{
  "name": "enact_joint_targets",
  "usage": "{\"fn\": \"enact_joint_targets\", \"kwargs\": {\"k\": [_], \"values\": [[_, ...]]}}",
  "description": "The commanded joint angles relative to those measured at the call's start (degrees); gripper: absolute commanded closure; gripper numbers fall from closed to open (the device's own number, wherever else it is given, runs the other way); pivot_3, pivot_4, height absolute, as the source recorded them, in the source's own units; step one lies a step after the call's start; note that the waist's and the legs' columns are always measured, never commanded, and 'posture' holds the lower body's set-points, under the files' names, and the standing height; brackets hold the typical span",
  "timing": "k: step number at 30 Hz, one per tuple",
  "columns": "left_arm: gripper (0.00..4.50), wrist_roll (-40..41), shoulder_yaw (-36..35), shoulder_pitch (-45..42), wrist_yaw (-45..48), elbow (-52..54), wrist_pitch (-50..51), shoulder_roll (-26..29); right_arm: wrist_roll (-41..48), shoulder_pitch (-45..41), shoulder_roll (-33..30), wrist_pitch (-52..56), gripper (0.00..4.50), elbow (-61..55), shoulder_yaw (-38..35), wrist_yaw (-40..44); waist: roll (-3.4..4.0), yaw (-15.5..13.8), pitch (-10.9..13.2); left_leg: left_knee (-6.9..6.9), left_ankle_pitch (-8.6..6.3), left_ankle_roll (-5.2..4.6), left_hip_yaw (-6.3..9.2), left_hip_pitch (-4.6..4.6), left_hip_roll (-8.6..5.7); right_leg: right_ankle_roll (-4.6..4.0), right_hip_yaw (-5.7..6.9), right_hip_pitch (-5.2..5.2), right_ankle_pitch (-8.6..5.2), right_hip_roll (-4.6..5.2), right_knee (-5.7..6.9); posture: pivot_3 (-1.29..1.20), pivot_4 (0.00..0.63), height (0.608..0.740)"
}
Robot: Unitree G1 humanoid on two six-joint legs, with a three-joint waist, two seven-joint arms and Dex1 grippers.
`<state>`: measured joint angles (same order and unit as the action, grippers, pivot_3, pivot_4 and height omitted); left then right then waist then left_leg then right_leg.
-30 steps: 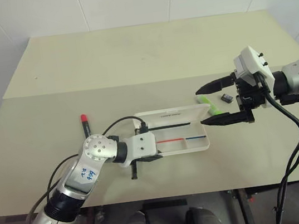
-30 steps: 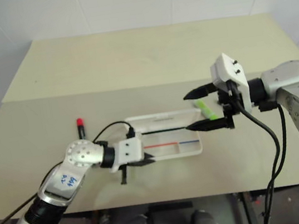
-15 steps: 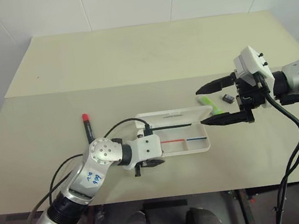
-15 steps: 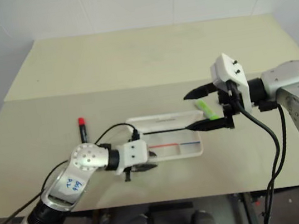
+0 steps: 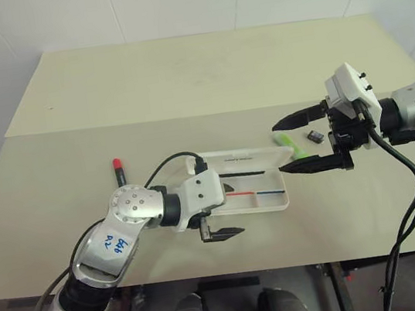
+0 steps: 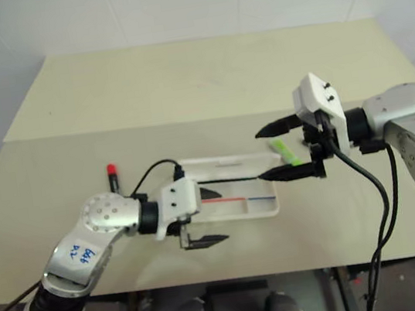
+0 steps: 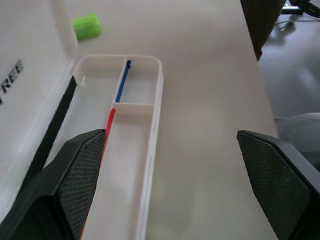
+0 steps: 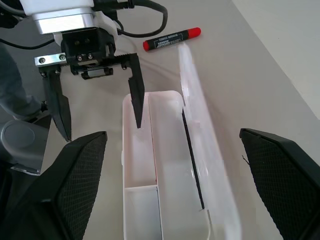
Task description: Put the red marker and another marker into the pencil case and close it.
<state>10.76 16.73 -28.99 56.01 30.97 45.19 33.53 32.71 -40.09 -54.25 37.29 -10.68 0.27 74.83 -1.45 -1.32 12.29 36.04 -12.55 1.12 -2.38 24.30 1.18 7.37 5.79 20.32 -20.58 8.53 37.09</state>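
Note:
The pencil case lies open mid-table, its lid folded back and thin red, blue and black strips inside. The red marker lies on the table left of it, partly behind my left arm; the right wrist view shows all of the marker. The lime-green marker rests just past the case's right end. My left gripper hangs open and empty over the case's near left corner. Above the case's right end hovers my right gripper, open and empty, close to the green marker.
A tiny black clip-like object sits right of the green marker. The table's front edge runs just below my left gripper. Bare tabletop spreads behind the case.
My left gripper has gone from shut to wide open, lifting and turning at the case's near left corner. The right arm, the case and both markers have stayed put.

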Motion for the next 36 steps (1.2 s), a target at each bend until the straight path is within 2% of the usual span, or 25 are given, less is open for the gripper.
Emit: {"fn": "enact_joint_targets", "kwargs": {"k": [1, 7, 11, 12, 15, 17, 18, 20, 22, 24, 27, 30, 32, 36], "values": [[0.02, 3.39, -2.30, -0.13, -0.29, 3.43, 2.50, 1.26, -0.25, -1.78, -0.29, -1.29, 0.00, 0.34, -0.41, 0.81, 0.00, -0.03, 0.00, -0.01, 0.00, 0.00, 0.00, -0.01, 0.00, 0.00, 0.00, 0.00, 0.00, 0.00, -0.01, 0.00, 0.150, 0.740], [0.02, 6.67, -4.92, 0.41, -0.90, 5.73, 3.22, 4.02, -1.12, -2.88, 0.07, -2.31, 0.00, 1.94, 0.34, 1.78, 0.00, -0.04, 0.00, -0.02, 0.00, 0.00, 0.00, 0.00, 0.00, 0.00, 0.00, 0.00, 0.00, 0.00, -0.04, 0.00, 0.150, 0.740], [0.02, 11.98, -10.87, 2.25, 0.98, 8.68, 2.96, 7.20, -1.60, -3.62, 0.39, -2.87, 0.00, 2.78, 0.88, 2.27, 0.00, -0.01, 0.00, -0.02, 0.00, 0.00, 0.00, 0.01, 0.00, 0.00, 0.00, 0.00, 0.00, 0.00, -0.07, 0.00, 0.150, 0.740], [0.02, 14.48, -13.72, 3.42, 1.75, 9.96, 3.50, 8.18, -1.60, -3.67, 0.35, -3.05, 0.00, 2.94, 0.90, 2.41, 0.00, 0.06, 0.00, -0.02, -0.01, 0.01, 0.00, 0.01, 0.00, 0.00, 0.00, 0.00, 0.00, 0.00, -0.07, 0.00, 0.150, 0.740], [0.02, 25.87, -29.36, 9.93, 5.57, 14.11, 5.64, 11.80, -1.73, -3.73, 0.10, -3.57, 0.00, 3.33, 0.99, 2.74, 0.00, 0.63, 0.00, -0.06, -0.02, 0.03, -0.01, 0.00, 0.06, 0.00, -0.01, 0.00, 0.00, -0.02, -0.08, 0.00, 0.150, 0.740], [0.02, 31.84, -41.71, 14.69, 7.45, 13.28, 7.35, 14.36, -1.66, -3.71, -0.24, -3.75, 0.00, 3.58, 0.74, 3.16, 0.01, 0.76, 0.01, -0.06, -0.04, 0.07, 0.01, 0.00, 0.15, -0.02, 0.01, 0.01, -0.01, -0.08, -0.10, 0.00, 0.150, 0.740], [0.02, 33.16, -48.67, 17.58, 8.47, 10.76, 7.68, 15.40, -1.79, -3.75, -0.31, -3.92, 0.00, 3.88, 0.68, 3.39, 0.01, 0.92, 0.01, -0.06, -0.04, 0.07, 0.02, -0.01, 0.18, -0.02, 0.02, 0.01, -0.01, -0.10, -0.09, 0.00, 0.150, 0.740], [0.02, 34.47, -58.19, 21.47, 8.40, 5.09, 7.62, 16.30, -1.12, -4.05, 0.03, -3.93, 0.00, 4.35, 0.22, 4.03, 0.01, 1.17, 0.01, -0.04, -0.05, 0.08, 0.00, -0.05, 0.18, -0.03, 0.01, -0.01, 0.00, -0.12, -0.08, 0.00, 0.150, 0.740], [0.02, 31.85, -61.59, 24.77, 7.36, 1.20, 5.35, 17.48, 0.93, -5.00, 0.82, -3.24, 0.00, 4.76, -0.62, 5.09, 0.01, 1.32, 0.00, -0.04, -0.06, 0.08, -0.01, -0.08, 0.18, -0.03, 0.00, -0.03, 0.00, -0.12, -0.07, 0.00, 0.150, 0.740], [0.02, 30.29, -62.36, 25.48, 4.61, -1.16, 3.98, 18.08, 2.75, -6.36, 1.40, -2.77, 0.00, 5.15, -1.23, 6.27, 0.01, 1.20, 0.01, -0.05, -0.10, 0.09, -0.02, -0.09, 0.18, -0.03, 0.00, -0.03, 0.00, -0.12, -0.09, 0.00, 0.150, 0.740], [0.02, 27.82, -61.02, 21.81, -4.73, -7.06, 5.21, 17.93, 7.00, -8.67, 2.44, -1.13, 0.00, 5.28, -2.76, 7.76, 0.00, 0.98, 0.01, -0.03, -0.19, 0.09, -0.01, -0.06, 0.37, -0.03, -0.01, -0.03, 0.00, -0.10, -0.11, 0.00, 0.150, 0.740], [0.02, 19.78, -52.04, 16.43, -16.92, -11.31, 3.83, 16.04, 7.25, -9.50, 3.19, -1.49, 0.00, 4.80, -2.13, 7.85, 0.00, 0.90, 0.01, -0.04, -0.21, 0.12, -0.03, -0.07, 0.39, -0.03, -0.02, -0.02, 0.00, -0.14, -0.11, 0.00, 0.150, 0.740], [0.02, 17.82, -47.64, 11.84, -22.91, -13.35, 4.09, 12.96, 7.77, -9.75, 4.01, -1.22, 0.00, 4.12, -1.94, 7.55, -0.04, 0.63, -0.01, -0.03, -0.21, 0.12, -0.07, -0.08, 0.37, -0.03, -0.03, -0.01, 0.00, -0.14, -0.07, 0.00, 0.150, 0.740], [0.02, 11.68, -36.97, 5.01, -36.14, -15.03, 12.72, 6.88, 7.90, -9.60, 4.59, -0.79, 0.00, 2.54, -1.93, 6.58, -0.09, 0.44, -0.03, -0.01, -0.22, 0.11, -0.14, 0.00, 0.34, -0.03, -0.07, 0.05, 0.09, -0.19, 0.08, 0.00, 0.150, 0.740]]}}
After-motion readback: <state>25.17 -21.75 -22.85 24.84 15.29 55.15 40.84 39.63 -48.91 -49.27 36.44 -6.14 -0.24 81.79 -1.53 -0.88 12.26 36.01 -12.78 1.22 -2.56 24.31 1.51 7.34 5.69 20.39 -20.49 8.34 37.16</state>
